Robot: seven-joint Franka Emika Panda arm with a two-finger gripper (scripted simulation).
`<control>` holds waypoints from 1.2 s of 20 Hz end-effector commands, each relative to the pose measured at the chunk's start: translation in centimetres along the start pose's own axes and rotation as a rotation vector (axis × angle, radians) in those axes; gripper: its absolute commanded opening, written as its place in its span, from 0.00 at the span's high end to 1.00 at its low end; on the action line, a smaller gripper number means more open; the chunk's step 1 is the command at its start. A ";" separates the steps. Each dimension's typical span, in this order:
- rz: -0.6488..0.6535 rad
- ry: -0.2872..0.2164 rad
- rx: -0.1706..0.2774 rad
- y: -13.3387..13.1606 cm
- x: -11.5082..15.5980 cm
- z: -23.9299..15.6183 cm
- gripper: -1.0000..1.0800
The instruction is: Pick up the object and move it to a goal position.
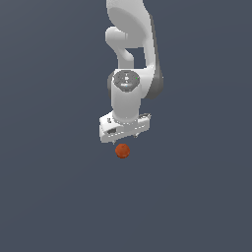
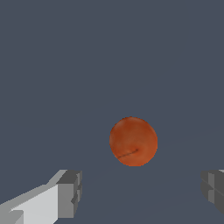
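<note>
The white, rounded, jointed robot arm (image 1: 129,59) hangs down from the top of the exterior view, wrist pointing at the plain dark slate-grey floor (image 1: 49,197). At its tip sits the white gripper (image 1: 124,139) with its wide flat palm block, and only short stubs of the fingers show beneath it from this side. Just under it, at about six o'clock from the palm, lies the small red-orange ball with a mottled surface (image 1: 122,150); from here I cannot tell whether it rests on the floor or whether anything touches it. The wrist view settles more: the two grey-tipped fingers (image 2: 69,194) stand far apart, one at each lower corner of that picture, the jaws spread wide and holding nothing. The ball (image 2: 133,141) sits in the span between them but beyond their tips, clear of both pads, with a thin dark streak across its lower half. It is much narrower than the gap.
</note>
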State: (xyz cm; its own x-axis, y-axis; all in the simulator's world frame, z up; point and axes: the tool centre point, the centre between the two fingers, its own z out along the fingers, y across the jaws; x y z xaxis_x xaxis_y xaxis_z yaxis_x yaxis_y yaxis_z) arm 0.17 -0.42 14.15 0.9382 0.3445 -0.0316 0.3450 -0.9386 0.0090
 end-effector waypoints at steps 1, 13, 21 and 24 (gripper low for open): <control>-0.068 0.001 0.000 0.1 0.0 0.4 0.04; -0.392 0.011 -0.002 0.7 0.0 2.2 0.04; -0.607 0.021 -0.003 1.0 0.0 3.3 0.04; -0.675 0.024 -0.003 1.1 0.0 3.7 0.04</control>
State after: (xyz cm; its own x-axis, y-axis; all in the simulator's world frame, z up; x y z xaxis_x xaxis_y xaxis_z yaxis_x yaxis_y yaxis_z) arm 0.46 -1.46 10.64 0.5479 0.8365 -0.0109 0.8365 -0.5480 -0.0024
